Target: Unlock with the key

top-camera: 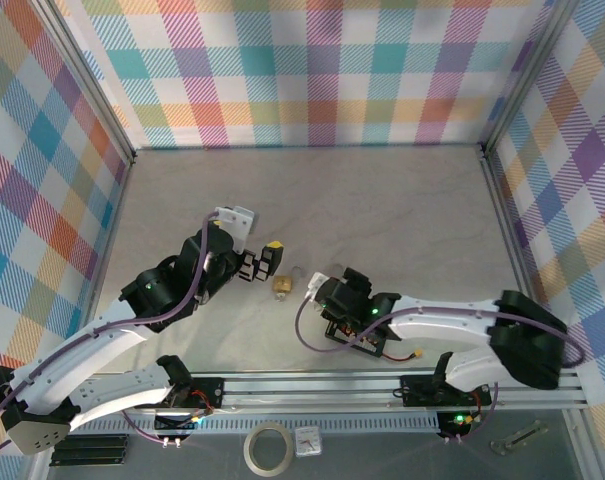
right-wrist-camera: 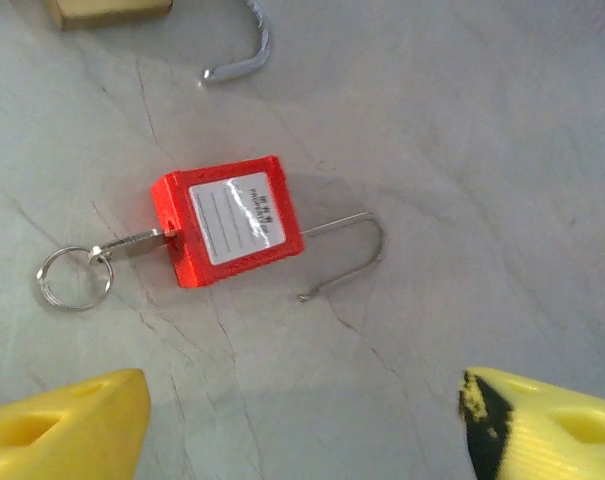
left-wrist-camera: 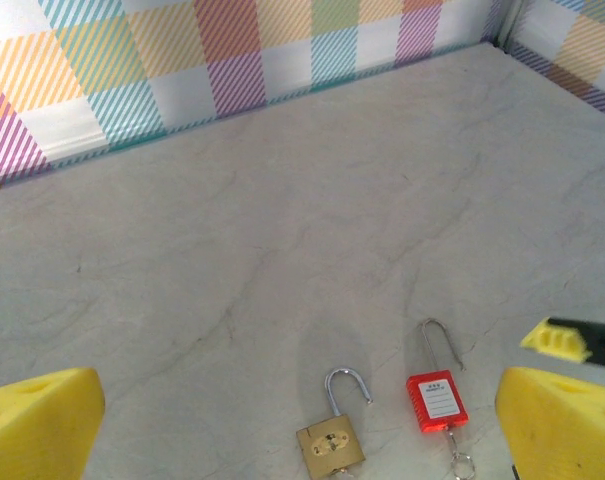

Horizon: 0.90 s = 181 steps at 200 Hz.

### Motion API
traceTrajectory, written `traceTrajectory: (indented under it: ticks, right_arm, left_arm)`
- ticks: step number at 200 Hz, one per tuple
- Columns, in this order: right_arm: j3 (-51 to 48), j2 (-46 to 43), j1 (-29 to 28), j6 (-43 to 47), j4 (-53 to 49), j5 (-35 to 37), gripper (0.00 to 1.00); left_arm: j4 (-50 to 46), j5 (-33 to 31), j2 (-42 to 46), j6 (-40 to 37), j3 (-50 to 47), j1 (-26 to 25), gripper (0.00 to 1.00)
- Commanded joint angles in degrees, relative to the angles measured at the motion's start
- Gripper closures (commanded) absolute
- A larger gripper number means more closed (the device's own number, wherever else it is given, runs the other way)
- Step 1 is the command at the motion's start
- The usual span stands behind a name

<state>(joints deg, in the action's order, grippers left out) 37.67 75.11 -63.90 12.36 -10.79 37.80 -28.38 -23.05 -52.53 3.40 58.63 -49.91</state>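
Sam: Locks on the tabletop (left-wrist-camera: 282,200), how many do you see?

Ana: Two. A red lock (right-wrist-camera: 232,232) and a gold lock (left-wrist-camera: 331,443). They lie flat, side by side, near each other but not touching.

Sam: Where is the key?

Ana: The key (right-wrist-camera: 132,243) sticks out of one end of the red lock. A small ring (right-wrist-camera: 74,278) hangs on it and lies flat on the tabletop.

Sam: Is the red lock open?

Ana: Its thin loop (right-wrist-camera: 354,250) has one tip out of the red body, so it looks open. The silver loop (left-wrist-camera: 347,388) on the gold lock has one tip free too.

Sam: What about the right end effector (right-wrist-camera: 302,425)?

Ana: It hangs over the red lock. Its yellow fingers (right-wrist-camera: 552,425) are spread wide and it holds nothing. The red lock lies on the tabletop just ahead of the fingers, and they do not touch it.

Sam: And the left end effector (left-wrist-camera: 300,410)?

Ana: Spread wide too, with nothing in it. Its camera sees both locks low in the middle, gold on the left, red on the right. From above, it sits just left of the gold lock.

Sam: What is behind the locks?

Ana: More bare tabletop, then a wall (left-wrist-camera: 232,50) with squares of many colours.
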Motion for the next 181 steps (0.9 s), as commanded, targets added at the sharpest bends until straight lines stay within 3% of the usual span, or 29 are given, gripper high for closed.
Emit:
traceTrajectory:
  ticks: [1,18,39,73,97,135,162,181]
  right_arm:
    - [2.6,-10.4,0.2,-10.7,-5.9,-1.7,0.10]
    - [5.7,-16.5,4.8,-18.4,-12.3,-6.5,0.07]
    - [10.6,-19.3,13.6,-27.3,-20.0,-18.0,0.07]
    - [19.6,-10.4,17.8,-37.6,-31.1,-26.2,0.06]
    - [20.5,-6.0,17.8,-43.2,-30.3,-30.7,0.05]
    - [17.4,-5.3,21.0,-45.1,-27.0,-30.6,0.01]
    - [13.3,-11.7,29.5,-41.9,-25.0,-27.6,0.01]
    - [11.8,-14.1,37.9,-38.7,-24.7,-24.3,0.01]
  left_arm:
    - [0.5,0.5,0.9,-0.6,1.0,0.6,0.00]
    - [-0.6,1.3,1.1,-0.3,1.4,0.6,0.00]
    - [-0.8,2.3,1.7,-0.2,1.3,0.7,0.00]
    - [-1.4,2.2,2.6,-0.1,-0.1,0.7,0.00]
    - [-3.2,1.8,3.1,0.3,-0.1,0.7,0.00]
    - [-4.8,-1.9,4.7,2.4,-1.5,0.8,0.00]
    - [-3.9,-4.0,5.1,7.4,-4.8,2.3,0.00]
    - [-1.1,-5.7,4.1,12.5,-9.1,7.8,0.00]
